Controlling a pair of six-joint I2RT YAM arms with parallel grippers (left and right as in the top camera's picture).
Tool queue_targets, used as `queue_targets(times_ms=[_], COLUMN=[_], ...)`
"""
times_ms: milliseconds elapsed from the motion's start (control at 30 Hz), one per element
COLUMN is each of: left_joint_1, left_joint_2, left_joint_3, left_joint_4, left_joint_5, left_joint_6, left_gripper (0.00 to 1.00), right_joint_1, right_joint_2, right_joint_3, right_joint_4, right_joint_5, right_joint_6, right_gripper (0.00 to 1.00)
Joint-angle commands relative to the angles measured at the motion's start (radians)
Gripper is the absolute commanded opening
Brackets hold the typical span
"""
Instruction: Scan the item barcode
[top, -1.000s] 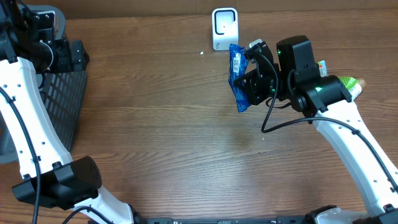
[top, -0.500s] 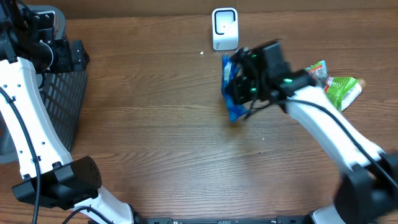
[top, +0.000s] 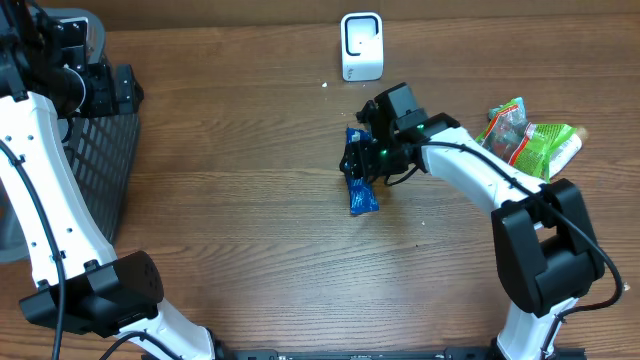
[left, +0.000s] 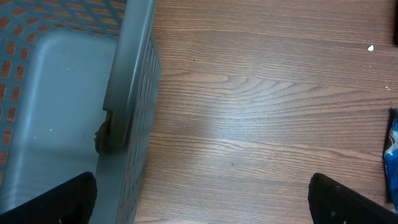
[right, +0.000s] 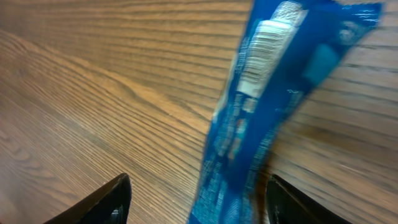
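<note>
The item, a blue snack packet (top: 361, 188), lies on the wood table straight below the white barcode scanner (top: 361, 45). My right gripper (top: 368, 158) hovers just over the packet's middle. In the right wrist view the packet (right: 267, 112) runs up between the spread fingers (right: 107, 200), nearer the right one, with its white barcode (right: 261, 56) facing the camera. That gripper (right: 200, 208) is open and not pinching it. My left gripper (top: 122, 86) is open at the far left above the basket, holding nothing.
A dark mesh basket (top: 100, 170) stands at the left edge, its rim (left: 132, 74) under my left gripper (left: 202, 205). Green snack packets (top: 532, 135) lie at the right. The blue packet's edge (left: 392, 158) shows at the left wrist view's right border.
My right arm swung down and left, away from the scanner. Its jaws went from shut on the blue packet to open, and the packet now rests on the table. The left arm stayed still.
</note>
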Motion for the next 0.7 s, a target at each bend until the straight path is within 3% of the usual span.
queue_targets(times_ms=[0,267,467,667], left_joint_1=[-0.007,-0.007,-0.007,-0.007], left_joint_2=[-0.017,-0.017,-0.017,-0.017], left_joint_3=[0.002,0.002,0.002,0.002], left_joint_4=[0.000,0.000,0.000,0.000], left_joint_5=[0.008,0.008,0.008,0.008], left_joint_6=[0.021,0.021,0.021,0.021], left_gripper=[1.00,1.00,1.00,1.00], right_joint_1=[-0.078,-0.211,-0.209,-0.203], right_joint_2=[-0.012,0.055,0.179,0.246], right_joint_3=[0.060,0.060,0.060,0.060], right_joint_4=[0.006,0.076,0.121,0.166], right_joint_5=[-0.074,-0.280,-0.374,-0.410], right_joint_6=[0.004,0.004,0.082,0.241], right_gripper=[0.66,0.41,0.41,0.50])
